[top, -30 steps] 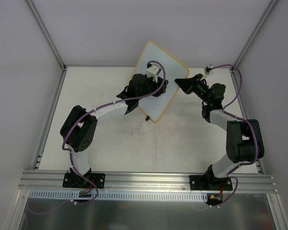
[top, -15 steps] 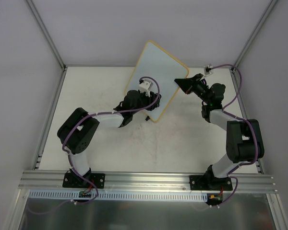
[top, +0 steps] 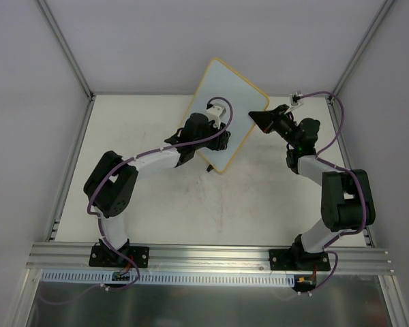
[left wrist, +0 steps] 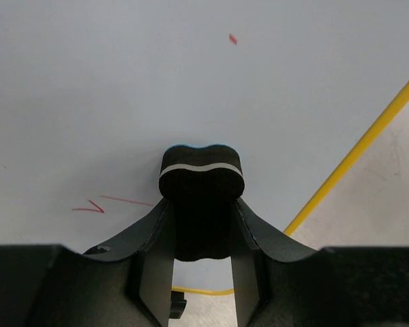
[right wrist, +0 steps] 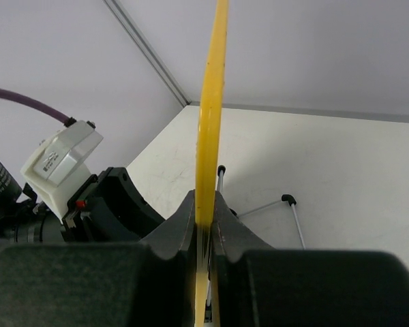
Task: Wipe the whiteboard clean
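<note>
1. The whiteboard [top: 240,87] is held tilted up off the table [top: 273,204] at its far middle, with one low corner near the surface.
2. The right gripper [right wrist: 206,221] is clamped on the board's yellow frame at the right edge.
3. The left gripper [left wrist: 202,235] is closed on a black eraser [left wrist: 201,180], whose end is pressed against the white face.
4. Red strokes [left wrist: 95,206] are noted left of the eraser; a red speck [left wrist: 232,39] is noted above it.
</note>
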